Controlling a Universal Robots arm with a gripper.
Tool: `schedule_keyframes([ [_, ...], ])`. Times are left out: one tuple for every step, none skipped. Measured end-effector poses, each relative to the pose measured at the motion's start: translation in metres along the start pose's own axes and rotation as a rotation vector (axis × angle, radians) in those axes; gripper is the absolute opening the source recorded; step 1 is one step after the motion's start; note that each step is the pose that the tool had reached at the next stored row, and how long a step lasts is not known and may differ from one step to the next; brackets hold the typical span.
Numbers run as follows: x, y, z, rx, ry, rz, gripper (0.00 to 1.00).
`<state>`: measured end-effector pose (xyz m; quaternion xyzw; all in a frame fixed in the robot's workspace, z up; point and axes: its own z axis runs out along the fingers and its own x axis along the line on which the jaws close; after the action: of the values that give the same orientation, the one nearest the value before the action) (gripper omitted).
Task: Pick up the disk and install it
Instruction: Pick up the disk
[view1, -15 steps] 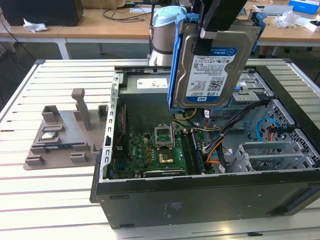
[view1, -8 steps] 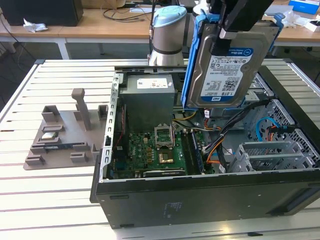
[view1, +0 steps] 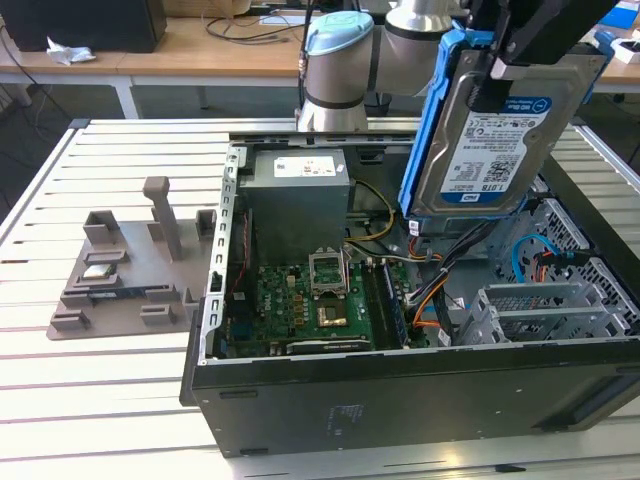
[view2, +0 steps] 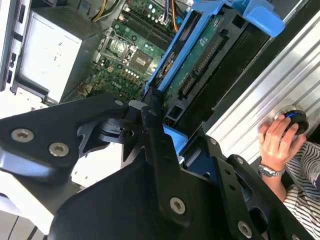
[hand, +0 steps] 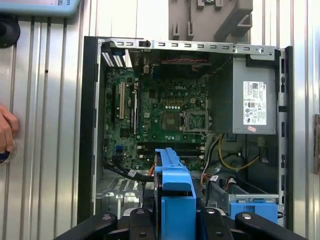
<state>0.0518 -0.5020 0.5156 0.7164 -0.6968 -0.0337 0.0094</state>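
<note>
The disk (view1: 487, 140), a silver-grey hard drive with a white and blue label in a bright blue carrier frame (view1: 428, 130), hangs tilted on edge above the right half of the open computer case (view1: 400, 385). My gripper (view1: 497, 68) is shut on its upper end. In the first wrist view the blue carrier (hand: 175, 192) sticks out between my black fingers (hand: 134, 220), over the case's lower bays. In the second wrist view the disk (view2: 200, 65) is seen edge-on past the fingers (view2: 155, 145), above the motherboard.
Inside the case are the grey power supply box (view1: 298, 195), the motherboard (view1: 310, 300), loose cables (view1: 440, 280) and a blue-handled metal drive cage (hand: 252, 206). A grey fixture (view1: 130, 265) lies on the slatted table at the exterior view's left. A person's hand (view2: 276, 139) rests beside the case.
</note>
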Motion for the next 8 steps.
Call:
schedule_keyframes([
  [0.0001,-0.0031,-0.0001,-0.0002,-0.0001,0.000,0.37],
  [0.0003,-0.0101,-0.0004,-0.0007,-0.0001,0.000,0.37],
  [0.0004,-0.0147,-0.0005,-0.0012,0.0000,0.000,0.37],
  [0.0005,-0.0179,-0.0006,-0.0014,-0.0001,0.000,0.37],
  [0.0006,-0.0209,-0.0006,-0.0017,-0.0001,0.000,0.37],
  [0.0007,-0.0234,-0.0006,-0.0018,-0.0002,0.000,0.37],
  [0.0012,-0.0265,-0.0005,-0.0021,-0.0002,0.000,0.37],
  [0.0055,-0.0286,-0.0004,-0.0024,-0.0002,0.000,0.37],
])
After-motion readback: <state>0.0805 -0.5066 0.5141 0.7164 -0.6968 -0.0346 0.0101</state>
